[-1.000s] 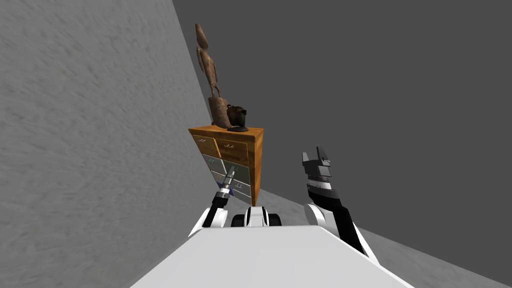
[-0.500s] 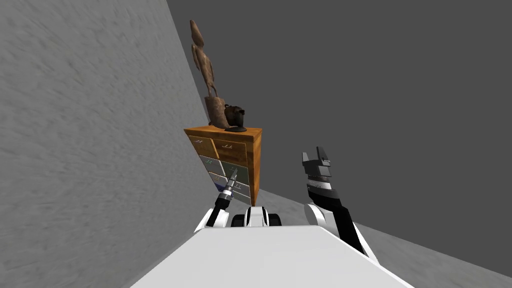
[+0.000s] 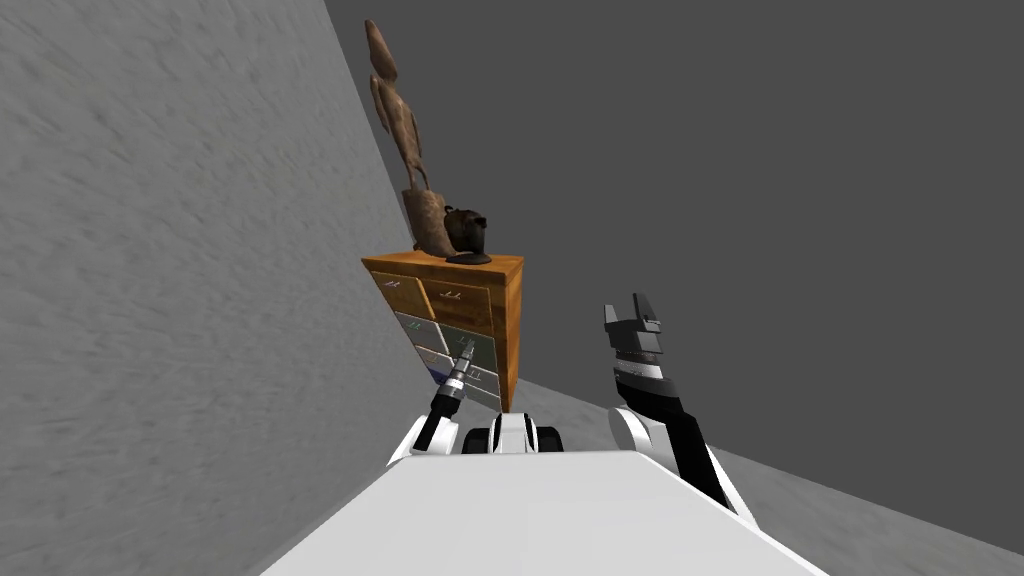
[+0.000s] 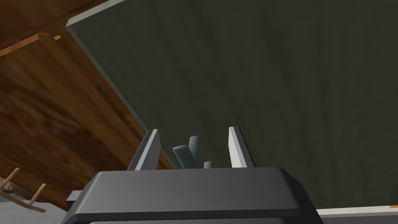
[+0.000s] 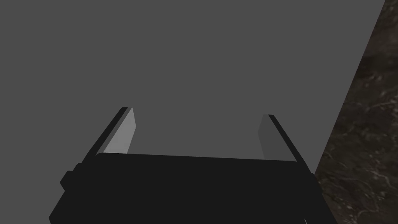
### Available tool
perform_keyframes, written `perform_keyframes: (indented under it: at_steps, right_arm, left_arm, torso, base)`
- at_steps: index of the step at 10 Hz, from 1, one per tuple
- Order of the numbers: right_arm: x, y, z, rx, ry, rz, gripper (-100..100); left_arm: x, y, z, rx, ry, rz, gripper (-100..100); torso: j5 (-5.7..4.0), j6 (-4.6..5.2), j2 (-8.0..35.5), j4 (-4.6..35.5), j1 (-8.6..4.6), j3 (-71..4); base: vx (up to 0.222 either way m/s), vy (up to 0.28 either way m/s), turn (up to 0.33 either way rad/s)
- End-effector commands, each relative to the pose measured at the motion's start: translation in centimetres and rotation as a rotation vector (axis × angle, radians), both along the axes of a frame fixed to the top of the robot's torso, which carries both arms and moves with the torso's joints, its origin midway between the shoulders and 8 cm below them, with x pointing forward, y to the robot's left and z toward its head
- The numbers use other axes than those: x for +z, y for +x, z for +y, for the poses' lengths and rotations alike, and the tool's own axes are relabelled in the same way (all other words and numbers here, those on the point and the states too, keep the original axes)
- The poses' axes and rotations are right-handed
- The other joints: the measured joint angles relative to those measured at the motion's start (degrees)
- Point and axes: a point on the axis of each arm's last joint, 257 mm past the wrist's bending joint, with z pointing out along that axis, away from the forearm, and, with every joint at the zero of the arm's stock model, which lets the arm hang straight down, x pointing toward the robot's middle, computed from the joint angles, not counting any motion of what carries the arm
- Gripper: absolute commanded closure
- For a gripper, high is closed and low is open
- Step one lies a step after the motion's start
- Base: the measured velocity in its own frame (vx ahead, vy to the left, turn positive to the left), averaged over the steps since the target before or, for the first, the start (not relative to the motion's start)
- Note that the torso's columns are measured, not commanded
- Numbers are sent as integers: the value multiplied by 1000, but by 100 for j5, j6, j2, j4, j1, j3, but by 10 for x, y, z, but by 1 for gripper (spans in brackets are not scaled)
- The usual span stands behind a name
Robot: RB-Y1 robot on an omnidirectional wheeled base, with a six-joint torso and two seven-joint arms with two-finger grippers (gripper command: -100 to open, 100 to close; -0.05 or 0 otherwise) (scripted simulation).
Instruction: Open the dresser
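Dresser: the wooden dresser stands against the grey wall, ahead and a little to your left. A tall carved figure and a dark jug stand on its top.
Target drawer: your left arm reaches to a grey-green drawer front in the right column, below the brown top drawers.
Left jaws: these are narrowed to well under full spread. One finger stands on each side of the blue-grey handle. A gap shows on both sides, so they straddle the handle without pressing it.
Right jaws: these are spread wide and hold nothing. The right arm is raised beside the dresser, well apart from it.
Done so far: you have made the approach and lined the jaws up on the handle.
Left to do: in the head view every drawer looks shut, so the pinch on the handle and the whole pull are ahead of you.
Judgement: you are early in the task, roughly at the grasp step. Close the jaws firmly, then draw straight back along the drawer's run, or the thin handle may slip out.
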Motion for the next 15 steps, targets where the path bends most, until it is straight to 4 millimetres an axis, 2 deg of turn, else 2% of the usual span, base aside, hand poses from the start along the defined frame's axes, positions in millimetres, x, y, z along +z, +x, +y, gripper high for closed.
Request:
perform_keyframes:
  at_steps: [1,8,9,12,15]
  right_arm:
    - [0,0,0,0,0,0,0]
    - [0,0,0,0,0,0,0]
    - [0,0,0,0,0,0,0]
    - [0,0,0,0,0,0,0]
    - [0,0,0,0,0,0,0]
  left_arm:
    - [6,-2,-1,-7,-1,-9,100]
    - [7,-13,-2,-19,0,2,100]
    - [15,-7,9,-7,1,7,-100]
    - [37,3,32,14,1,8,-100]
    - [54,10,48,29,1,7,-100]
  torso:
    - [6,-2,-28,-18,5,-10]
    - [-4,-6,-22,-2,-2,-13]
    - [-4,-8,-25,1,3,-15]
    - [-13,6,-52,-8,-40,-32]
    - [-2,1,-24,0,-1,-15]
  base:
    - [-109,21,28]
    - [-157,53,17]
    - [-100,10,-82]
    - [-37,-62,-77]
    - [-28,-38,-59]
